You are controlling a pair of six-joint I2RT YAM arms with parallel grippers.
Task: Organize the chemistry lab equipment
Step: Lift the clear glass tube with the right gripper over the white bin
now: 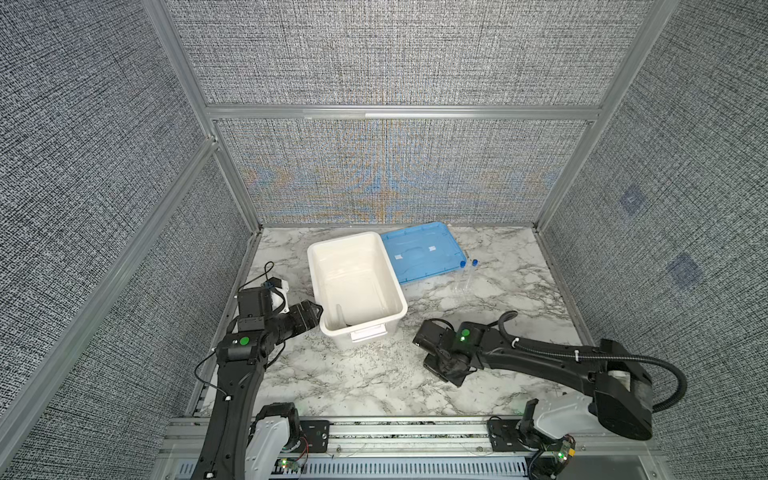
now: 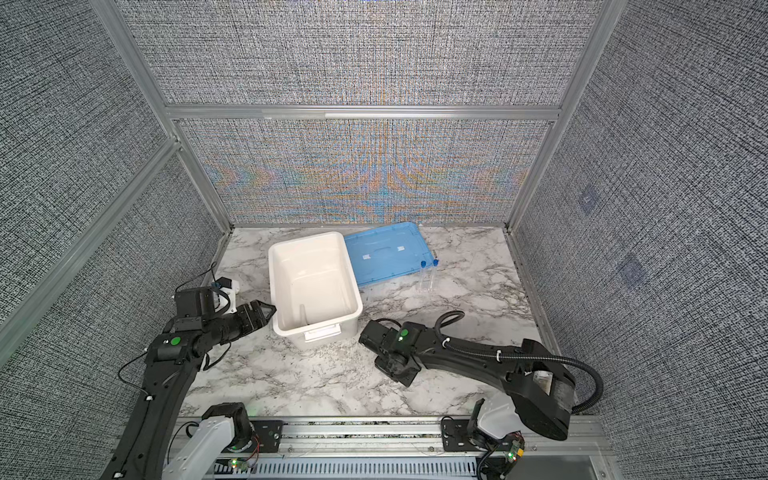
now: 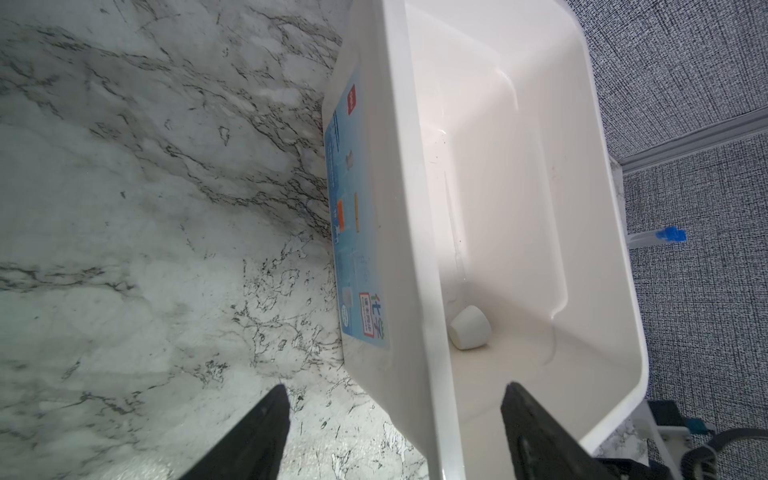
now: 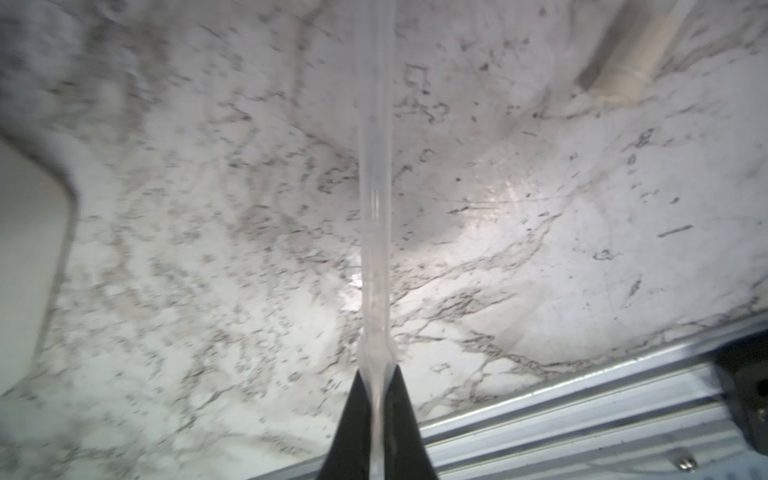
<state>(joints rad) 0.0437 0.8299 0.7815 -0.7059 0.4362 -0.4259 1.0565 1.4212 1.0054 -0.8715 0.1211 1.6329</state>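
The clear pipette [image 4: 374,187] was a slender, see-through plastic stem with a flattened end. That end sat pinched in the right tool [image 4: 376,374], whose jaws were closed tight on it, and the stem ran straight out from the tips above the marble bench [image 1: 365,374]. Whether it touched the bench could not be told. A blurred whitish cylinder [image 4: 623,54] lay on the bench beyond it.

The right arm [image 1: 540,353] reached in low, its wrist bent down at about 4 o'clock from the white tub [image 1: 353,266]. The left tool [image 1: 316,309] stood wide open and held nothing. It was at the tub's 8 o'clock corner; in the left wrist view the tub's long wall passed between its fingers [image 3: 257,432].

In the tub lay a small whitish cup [image 3: 469,326], tipped on its side near the wall. The blue lid [image 1: 419,253] lay flat at the tub's 2 o'clock. In both top views two clear tubes with blue caps [image 1: 467,276] lay side by side just beside the lid's near right corner.
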